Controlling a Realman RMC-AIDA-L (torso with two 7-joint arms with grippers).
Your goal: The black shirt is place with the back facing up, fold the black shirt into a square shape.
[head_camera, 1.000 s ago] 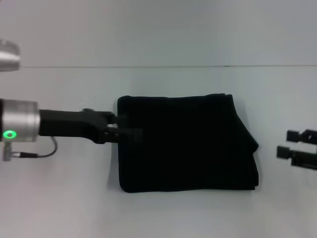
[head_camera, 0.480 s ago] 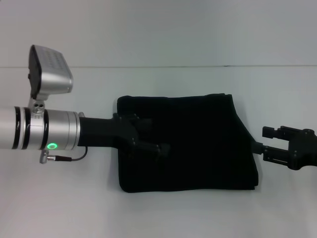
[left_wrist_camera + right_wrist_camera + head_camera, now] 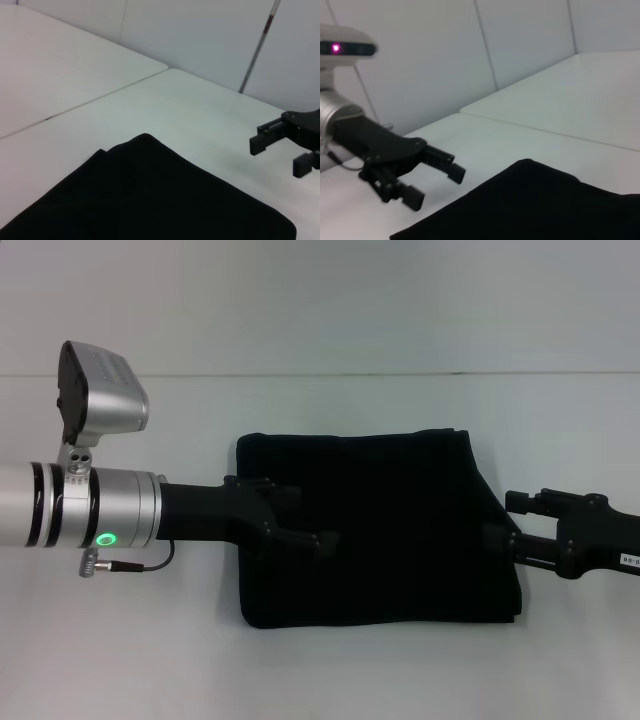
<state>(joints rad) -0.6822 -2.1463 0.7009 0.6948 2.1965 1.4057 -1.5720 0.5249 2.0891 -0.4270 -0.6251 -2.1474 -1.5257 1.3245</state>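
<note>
The black shirt (image 3: 375, 528) lies folded into a near-square block on the tabletop (image 3: 330, 670), and both claws reach in over its opposite side edges, probably to take hold for another fold. The right wrist view shows the left claw (image 3: 427, 176) spread apart and empty, and the left wrist view shows the same of the right claw (image 3: 280, 152); the head view leaves this unclear.

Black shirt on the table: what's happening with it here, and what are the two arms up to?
The black shirt lies on the white table, already folded into a rough rectangle. The left claw is open over the shirt's left side, and the right claw is open at its right edge. Neither holds any cloth, as far as the views show. It looks like both are lined up for one more fold or a last tidy.
</note>
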